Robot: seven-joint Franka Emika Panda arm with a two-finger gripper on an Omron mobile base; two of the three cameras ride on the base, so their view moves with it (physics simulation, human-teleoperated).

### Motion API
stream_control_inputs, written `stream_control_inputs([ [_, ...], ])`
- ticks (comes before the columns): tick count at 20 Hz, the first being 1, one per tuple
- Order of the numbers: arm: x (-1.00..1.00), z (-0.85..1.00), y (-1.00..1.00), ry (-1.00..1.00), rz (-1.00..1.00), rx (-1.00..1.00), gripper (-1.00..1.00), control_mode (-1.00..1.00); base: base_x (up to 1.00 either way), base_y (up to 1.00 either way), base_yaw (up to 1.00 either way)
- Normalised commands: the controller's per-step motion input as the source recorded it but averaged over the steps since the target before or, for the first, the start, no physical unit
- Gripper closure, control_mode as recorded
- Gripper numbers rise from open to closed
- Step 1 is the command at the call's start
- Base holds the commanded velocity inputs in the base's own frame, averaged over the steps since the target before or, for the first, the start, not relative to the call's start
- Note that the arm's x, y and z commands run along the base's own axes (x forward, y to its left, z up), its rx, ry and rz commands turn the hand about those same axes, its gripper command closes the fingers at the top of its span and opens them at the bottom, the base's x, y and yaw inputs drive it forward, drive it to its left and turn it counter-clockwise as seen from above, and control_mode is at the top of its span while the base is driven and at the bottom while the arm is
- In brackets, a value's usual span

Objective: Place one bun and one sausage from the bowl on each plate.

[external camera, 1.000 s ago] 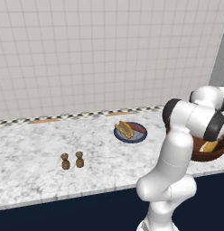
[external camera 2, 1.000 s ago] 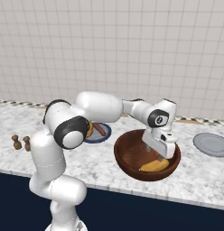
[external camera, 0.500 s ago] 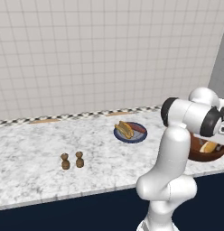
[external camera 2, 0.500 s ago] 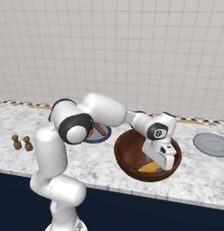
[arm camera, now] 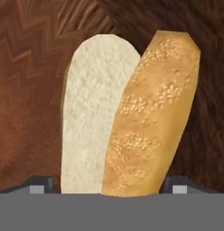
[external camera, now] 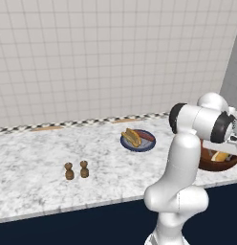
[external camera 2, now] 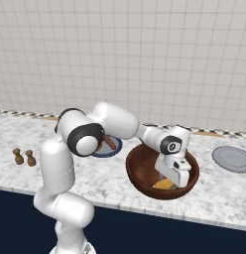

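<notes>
The bowl (external camera 2: 140, 171) is reddish-brown wood and stands on the counter; it also shows behind my arm as the bowl (external camera: 220, 165). My gripper (external camera 2: 170, 178) reaches down inside it. A split bun (arm camera: 127, 117), white crumb on the left and golden crust on the right, lies between the fingertips (arm camera: 41, 184) of my gripper (arm camera: 111, 186). The jaws are open, one on each side of the bun. The navy-rimmed plate (external camera: 127, 145) holds a bun (external camera: 131, 138) and a sausage (external camera: 146, 137). The paler grey plate (external camera 2: 233, 158) lies bare at the far right.
Two small brown shakers (external camera: 76, 170) stand on the marble counter left of the plates, also seen as shakers (external camera 2: 24, 157). A tiled wall runs along the back. The counter's front edge drops to dark cabinet fronts.
The hand has dropped slightly lower in the bowl onto the bun. The jaws have stayed open. Plates and shakers have not moved.
</notes>
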Motion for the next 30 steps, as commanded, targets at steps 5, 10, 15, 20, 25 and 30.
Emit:
stream_control_inputs([
  [5,0.03,-0.49,0.05,0.02,0.0,-0.03,-1.0,-1.0,0.0,0.0,0.0],
  [10,0.0,-0.36,0.0,0.06,0.0,0.0,1.0,-1.0,0.0,0.0,0.0],
  [15,-0.09,-0.05,0.0,0.05,0.0,0.0,1.0,-1.0,0.0,0.0,0.0],
  [20,-0.19,0.31,0.0,0.0,0.0,0.02,1.0,-1.0,0.0,0.0,0.0],
  [25,-0.02,0.99,0.23,-0.03,0.0,0.04,1.0,-1.0,0.0,0.0,0.0],
  [30,0.0,0.76,0.69,-0.19,0.1,0.07,1.0,-1.0,0.0,0.0,0.0],
])
